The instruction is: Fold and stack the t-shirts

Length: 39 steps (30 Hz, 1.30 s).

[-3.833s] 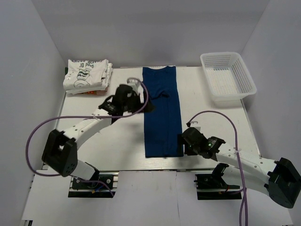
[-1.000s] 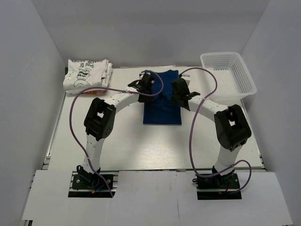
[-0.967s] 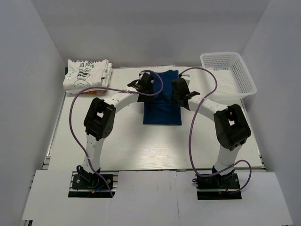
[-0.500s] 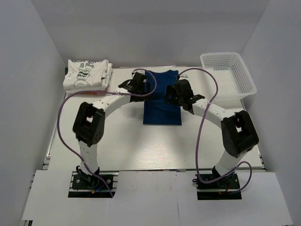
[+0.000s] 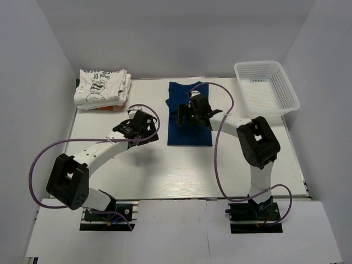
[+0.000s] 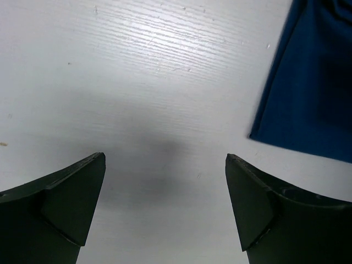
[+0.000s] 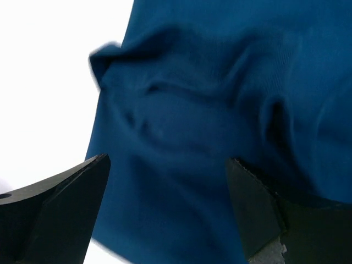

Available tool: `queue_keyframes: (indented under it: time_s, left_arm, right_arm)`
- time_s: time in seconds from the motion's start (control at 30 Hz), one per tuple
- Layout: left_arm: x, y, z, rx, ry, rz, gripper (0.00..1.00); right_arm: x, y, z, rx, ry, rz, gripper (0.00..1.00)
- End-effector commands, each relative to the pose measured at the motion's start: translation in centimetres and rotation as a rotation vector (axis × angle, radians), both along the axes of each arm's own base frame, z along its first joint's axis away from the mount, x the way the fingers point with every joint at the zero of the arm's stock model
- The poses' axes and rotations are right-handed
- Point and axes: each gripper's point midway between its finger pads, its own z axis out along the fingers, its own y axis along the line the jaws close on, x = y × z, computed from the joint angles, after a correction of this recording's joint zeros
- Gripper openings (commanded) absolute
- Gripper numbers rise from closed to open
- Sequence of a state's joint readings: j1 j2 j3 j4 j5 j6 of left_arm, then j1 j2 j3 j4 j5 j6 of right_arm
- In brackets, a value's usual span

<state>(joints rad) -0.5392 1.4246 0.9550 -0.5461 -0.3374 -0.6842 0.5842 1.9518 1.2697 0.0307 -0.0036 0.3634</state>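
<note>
Nearest the front edge the bench [image 5: 165, 170] is bare white board. Further in, left of middle, the left gripper [image 5: 144, 125] hangs over bare board just beside the left edge of the navy shirt [image 5: 190, 135]. Its wrist view shows the jaws spread wide with nothing between them, and only the shirt's near left corner [image 6: 313, 82] shows at the side.

The navy shirt lies around the middle of the bench, reaching toward the back edge, folded into a narrow block. The right gripper [image 5: 184, 114] hovers over its far half. Its jaws are also parted and empty, with rumpled cloth [image 7: 220, 110] below them.

The shirt looks light, limp and soft. It will likely sag from any single hold, and its folded layers may slide apart. Pinching through all the layers at two corners of one short edge, one gripper on each, seems the safest hold. The ridges in the middle probably want smoothing first.

At the far left corner sits the stack of white shirts [image 5: 102, 88], printed side up, where the navy one presumably belongs. A basket [image 5: 267, 91] stands at the far right corner.
</note>
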Motion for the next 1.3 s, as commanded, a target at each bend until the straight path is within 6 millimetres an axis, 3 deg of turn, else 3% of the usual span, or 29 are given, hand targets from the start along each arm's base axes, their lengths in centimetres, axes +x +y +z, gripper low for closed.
queue_keyframes:
  time_s: [0.0, 0.1, 0.13, 0.17, 0.2, 0.23, 0.27, 0.3, 0.33, 0.37, 0.4, 0.5, 0.53, 0.57, 0.6, 0.63, 0.7, 0.73, 0.77, 0.8, 0.87, 0.97, 1.07, 1.13, 1.23, 1.27]
  left_arm:
    - [-0.7, 0.5, 1.2, -0.035, -0.041, 0.041, 1.0]
    - [-1.1, 0.8, 0.9, -0.026, -0.019, 0.048, 1.0]
    - [-1.4, 0.9, 0.8, -0.021, -0.01, 0.049, 1.0]
    - [-1.4, 0.9, 0.8, -0.021, -0.01, 0.049, 1.0]
    - [-1.4, 0.9, 0.8, -0.021, -0.01, 0.049, 1.0]
    - [-1.4, 0.9, 0.8, -0.021, -0.01, 0.049, 1.0]
    - [-1.4, 0.9, 0.8, -0.021, -0.01, 0.049, 1.0]
    - [-1.4, 1.0, 0.8, -0.015, -0.01, 0.042, 1.0]
    - [-1.2, 0.8, 0.8, -0.014, -0.009, 0.041, 1.0]
    - [-1.2, 0.8, 0.8, -0.014, -0.009, 0.041, 1.0]
    - [-1.2, 0.7, 0.7, -0.011, 0.004, 0.028, 1.0]
    - [-0.8, -0.6, 0.6, -0.037, 0.017, -0.026, 1.0]
    - [-0.4, -1.2, 0.4, -0.046, 0.013, -0.059, 1.0]
    - [-0.1, -2.2, 0.6, -0.063, 0.005, -0.093, 1.0]
    - [-0.1, -3.3, 0.6, -0.089, 0.008, -0.122, 1.0]
    - [0.4, -3.8, 0.0, -0.09, 0.008, -0.148, 1.0]
    - [0.5, -5.7, -0.4, -0.152, 0.03, -0.209, 1.0]
    - [1.4, -6.7, 0.0, -0.173, -0.003, -0.25, 1.0]
    - [1.2, -7.6, -1.0, -0.199, 0.028, -0.278, 1.0]
    - [1.6, -8.3, -1.0, -0.214, 0.026, -0.305, 1.0]
    - [2.6, -9.5, -0.9, -0.234, 0.018, -0.337, 1.0]
    - [3.4, -10.0, -2.5, -0.214, 0.049, -0.341, 0.97]
    - [3.0, -10.9, -3.8, -0.223, 0.083, -0.381, 0.88]
    - [3.0, -11.2, -4.0, -0.235, 0.088, -0.391, 0.81]
    - [2.4, -11.4, -5.5, -0.24, 0.128, -0.401, 0.66]
    - [2.2, -11.2, -6.1, -0.232, 0.148, -0.398, 0.54]
  right_arm:
    - [4.2, 0.6, 1.4, -0.007, -0.091, -0.047, 0.9]
    - [7.5, 0.5, 3.3, -0.036, -0.212, -0.106, 0.9]
    - [8.1, 0.3, 2.3, -0.06, -0.221, -0.111, 0.9]
    - [10.0, 0.7, 4.6, -0.056, -0.289, -0.109, 0.9]
    - [10.8, 0.4, 4.9, -0.076, -0.309, -0.129, 0.9]
    - [11.4, 0.3, 3.1, -0.106, -0.294, -0.135, 0.9]
    - [13.2, 0.5, 5.4, -0.087, -0.35, -0.154, 0.9]
    - [14.0, 0.0, 5.6, -0.097, -0.369, -0.182, 0.9]
    - [14.9, -0.6, 3.8, -0.12, -0.354, -0.191, 0.9]
    - [16.2, -0.4, 5.9, -0.108, -0.395, -0.197, 0.9]
    - [16.6, -0.6, 5.6, -0.112, -0.385, -0.192, 0.9]
    - [16.2, -1.0, 8.9, -0.107, -0.41, -0.17, 0.9]
    - [14.4, -1.8, 8.5, -0.12, -0.385, -0.161, 0.9]
    - [13.6, -2.3, 11.9, -0.083, -0.435, -0.172, 0.9]
    - [12.7, -2.7, 12.5, -0.048, -0.426, -0.2, 0.9]
    - [9.5, -4.5, 13.0, -0.035, -0.414, -0.213, 0.9]
    - [7.7, -6.3, 12.8, 0.013, -0.37, -0.29, 0.9]
    - [4.7, -8.2, 9.9, -0.022, -0.298, -0.307, 0.9]
    - [3.7, -9.9, 10.6, -0.009, -0.288, -0.341, 0.9]
    - [1.5, -9.7, 8.3, -0.013, -0.214, -0.317, 0.9]
    - [-1.4, -10.4, 7.3, -0.005, -0.15, -0.288, 0.9]
    - [-5.9, -12.3, 3.3, -0.063, 0.051, -0.298, 0.9]
    - [-8.2, -12.5, 1.0, -0.049, 0.124, -0.268, 0.9]
    - [-8.6, -13.1, 0.6, -0.043, 0.13, -0.278, 0.9]
    - [-8.8, -13.8, -0.2, -0.053, 0.154, -0.302, 0.9]
    - [-8.7, -14.1, -0.3, -0.054, 0.159, -0.311, 0.9]
